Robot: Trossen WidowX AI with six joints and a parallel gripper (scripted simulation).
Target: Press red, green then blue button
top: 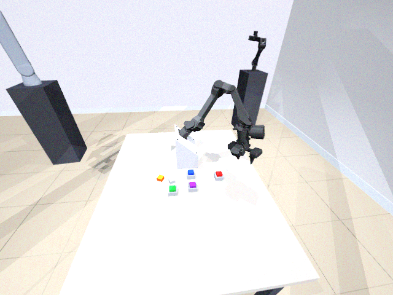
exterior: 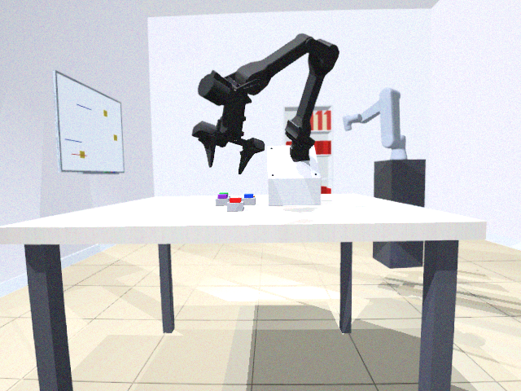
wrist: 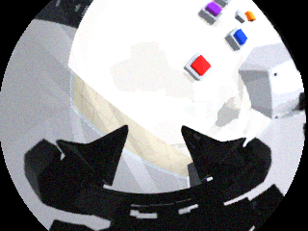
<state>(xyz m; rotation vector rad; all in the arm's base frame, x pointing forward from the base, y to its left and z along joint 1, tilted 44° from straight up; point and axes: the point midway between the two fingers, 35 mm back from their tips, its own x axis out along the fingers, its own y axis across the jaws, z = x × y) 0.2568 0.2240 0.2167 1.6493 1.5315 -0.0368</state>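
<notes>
The red button (top: 218, 174) (exterior: 234, 199) (wrist: 200, 65) sits on a grey base, apart from the others and nearest the gripper. The blue button (top: 190, 172) (exterior: 248, 195) (wrist: 240, 37) is beside the white stand. The green button (top: 172, 188) (exterior: 224, 193) is farthest from the gripper; its top is out of the wrist view. My gripper (top: 245, 160) (exterior: 225, 169) (wrist: 155, 127) is open and empty. It hangs high over the table's edge area, beyond the red button, touching nothing.
A purple button (top: 192, 184) (exterior: 222, 196) (wrist: 213, 9) stands between green and red. An orange block (top: 160, 178) (wrist: 249, 15) and a small white block (top: 171, 181) (wrist: 240, 16) lie near green. The white stand (top: 187, 155) (exterior: 294, 191) (wrist: 284, 91) holds the arm's base.
</notes>
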